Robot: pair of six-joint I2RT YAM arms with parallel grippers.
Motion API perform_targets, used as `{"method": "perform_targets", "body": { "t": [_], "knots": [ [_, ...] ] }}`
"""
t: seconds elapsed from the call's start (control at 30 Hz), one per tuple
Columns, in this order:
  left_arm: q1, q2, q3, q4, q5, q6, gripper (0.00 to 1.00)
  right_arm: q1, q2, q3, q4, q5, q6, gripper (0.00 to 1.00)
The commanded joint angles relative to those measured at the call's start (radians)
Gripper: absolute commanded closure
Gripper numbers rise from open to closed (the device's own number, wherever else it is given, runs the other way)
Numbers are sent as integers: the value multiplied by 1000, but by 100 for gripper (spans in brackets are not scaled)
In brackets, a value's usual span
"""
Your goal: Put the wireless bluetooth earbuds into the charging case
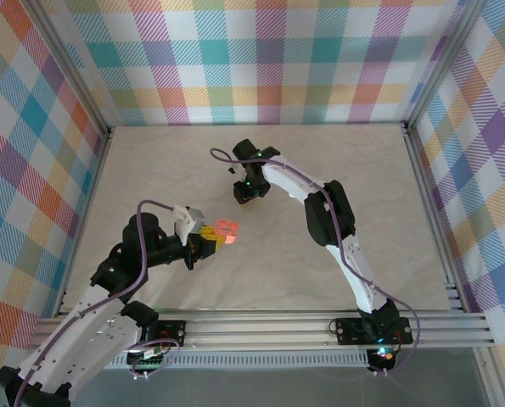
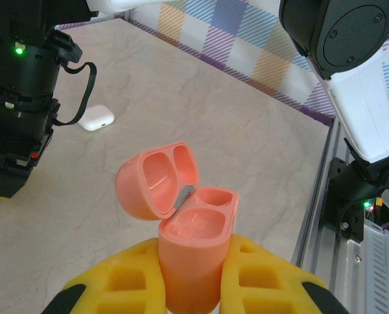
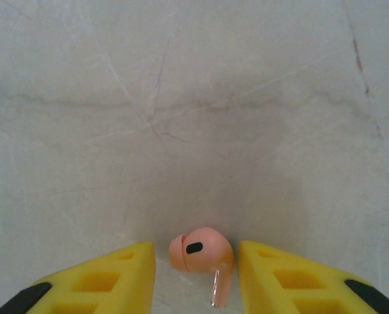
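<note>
Salmon-pink and glossy, the small oval charging case (image 2: 197,229) stands upright in the left tool (image 2: 193,265). It is pinched by its base between the yellow ribbed fingers (image 2: 125,281), with its hinged lid (image 2: 156,180) tipped back to show two hollow wells. A closed white glossy case (image 2: 96,118) lies on the pale marbled desk (image 2: 181,85), well beyond it. The right tool (image 3: 196,265) is low over the desk. Its jaws are set narrow to either side of a salmon-pink stemmed earbud (image 3: 204,247) lying on the surface, with a sliver of gap beside one finger.
</note>
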Motion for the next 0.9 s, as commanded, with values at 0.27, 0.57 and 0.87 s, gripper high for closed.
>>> {"method": "perform_targets", "body": {
  "t": [0.27,0.57,0.87],
  "knots": [
    [-6,-34,-14,27,-9,-33,100,8,-1,8,-78,46,35,71],
    [-6,-35,-16,30,-6,-57,100,8,-196,-249,-41,146,257,75],
    [-6,-40,-24,32,3,-80,100,20,-460,-674,110,96,498,77]
  ]
}}
